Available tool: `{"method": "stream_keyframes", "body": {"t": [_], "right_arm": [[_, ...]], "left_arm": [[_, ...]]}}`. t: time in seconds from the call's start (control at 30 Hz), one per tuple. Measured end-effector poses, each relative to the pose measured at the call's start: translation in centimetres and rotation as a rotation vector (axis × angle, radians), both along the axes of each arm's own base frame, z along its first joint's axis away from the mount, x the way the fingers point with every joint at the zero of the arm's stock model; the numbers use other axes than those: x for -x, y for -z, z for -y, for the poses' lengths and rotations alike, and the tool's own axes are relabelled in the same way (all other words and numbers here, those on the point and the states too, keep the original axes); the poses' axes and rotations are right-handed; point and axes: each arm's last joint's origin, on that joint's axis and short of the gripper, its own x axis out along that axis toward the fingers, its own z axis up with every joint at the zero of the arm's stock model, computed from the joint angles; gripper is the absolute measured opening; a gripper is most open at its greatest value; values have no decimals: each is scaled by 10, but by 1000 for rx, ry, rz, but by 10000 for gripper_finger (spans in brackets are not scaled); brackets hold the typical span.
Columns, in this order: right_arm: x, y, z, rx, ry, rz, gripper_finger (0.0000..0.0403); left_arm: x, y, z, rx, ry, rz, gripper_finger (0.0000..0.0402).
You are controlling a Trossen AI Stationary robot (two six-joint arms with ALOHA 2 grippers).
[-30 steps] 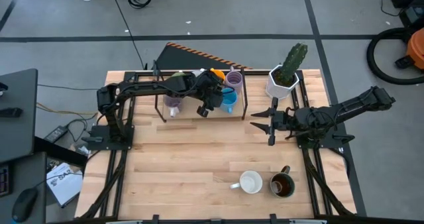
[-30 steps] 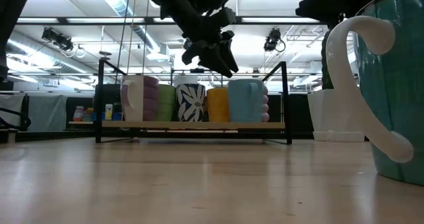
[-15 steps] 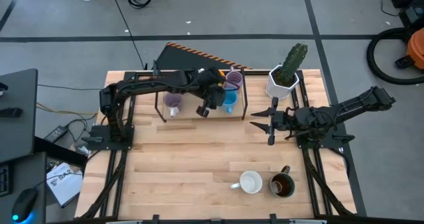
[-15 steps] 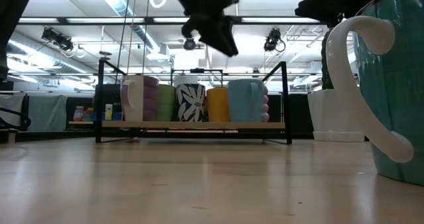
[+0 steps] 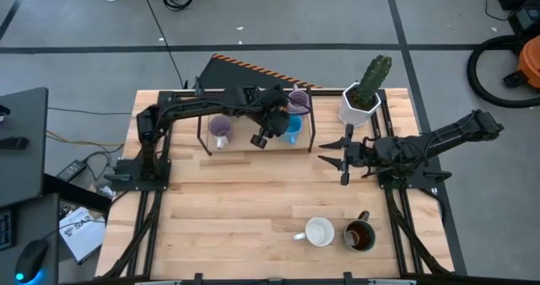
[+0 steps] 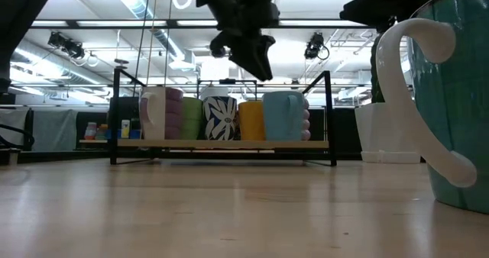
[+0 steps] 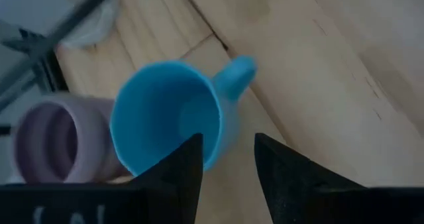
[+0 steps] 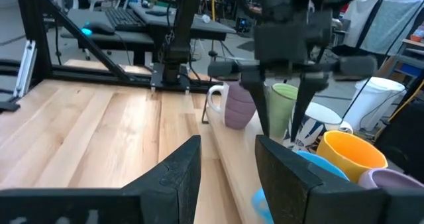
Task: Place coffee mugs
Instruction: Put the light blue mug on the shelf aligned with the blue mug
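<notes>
Here the left gripper (image 5: 262, 138) is held above the far rack (image 5: 202, 142), its fingers parted and empty; in the left wrist view the blue mug (image 7: 169, 122) is seen just beyond the fingertips, beside a lavender mug (image 7: 56, 139). The low view shows the mugs standing in a row on the rack, the orange mug (image 6: 250, 120) among them. The right gripper (image 5: 341, 160) waits open at the right. A white mug (image 5: 318, 232) and a dark brown mug (image 5: 360, 234) stand near the front edge.
</notes>
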Motion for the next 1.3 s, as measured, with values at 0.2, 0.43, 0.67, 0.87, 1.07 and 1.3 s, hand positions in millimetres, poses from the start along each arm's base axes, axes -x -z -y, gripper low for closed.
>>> {"method": "stream_keyframes", "body": {"t": [0.2, 0.43, 0.67, 0.87, 1.07, 1.3], "right_arm": [[-3, 3, -1, 5, 0, -20, 148], [-4, 4, -1, 4, 0, -22, 148], [-5, 4, -1, 3, 0, -18, 148], [-6, 4, -1, 3, 1, -18, 148], [-6, 4, -1, 3, 2, -18, 148], [-6, 4, -1, 3, 2, -18, 148]], "left_arm": [[-3, 0, 2, -54, 45, 13, 157], [-8, 16, -3, -45, 38, -36, 160], [-16, 38, -9, -80, 43, -84, 160], [-19, 49, -10, -96, 63, -123, 142], [-20, 50, -9, -120, 100, -127, 96], [-19, 52, 1, -94, 98, -165, 40]]}}
